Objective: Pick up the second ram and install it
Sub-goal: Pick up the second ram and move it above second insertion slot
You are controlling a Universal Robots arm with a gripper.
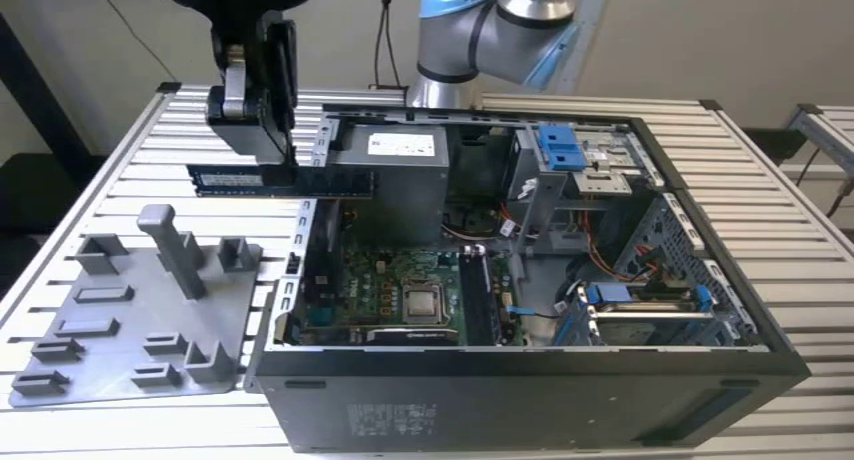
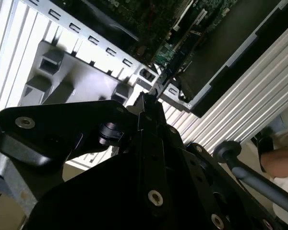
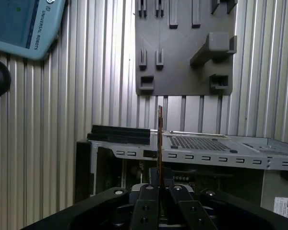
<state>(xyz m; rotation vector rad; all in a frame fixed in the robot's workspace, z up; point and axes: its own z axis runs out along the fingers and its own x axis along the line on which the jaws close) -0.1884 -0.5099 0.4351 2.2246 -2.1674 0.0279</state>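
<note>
The second ram (image 1: 227, 180), a long dark blue-green stick with a pale label, hangs level in the air over the left wall of the open computer case (image 1: 534, 390) in the exterior view. My gripper (image 1: 276, 163) comes down from above and is shut on its middle. In the first wrist view the ram (image 3: 160, 139) appears edge-on as a thin strip rising from between the black fingers (image 3: 146, 191). In the second wrist view its tip (image 2: 156, 90) pokes out past the gripper (image 2: 146, 108). The green motherboard (image 1: 387, 270) with its silver chip lies below and to the exterior view's right.
A grey plastic tray (image 1: 94, 325) of upright holders lies on the slatted table at the exterior view's left. The arm's base (image 1: 494, 20) stands behind the case. A blue-grey pendant (image 3: 24, 24) lies on the table. A person's hand (image 2: 278, 163) is at the second wrist view's edge.
</note>
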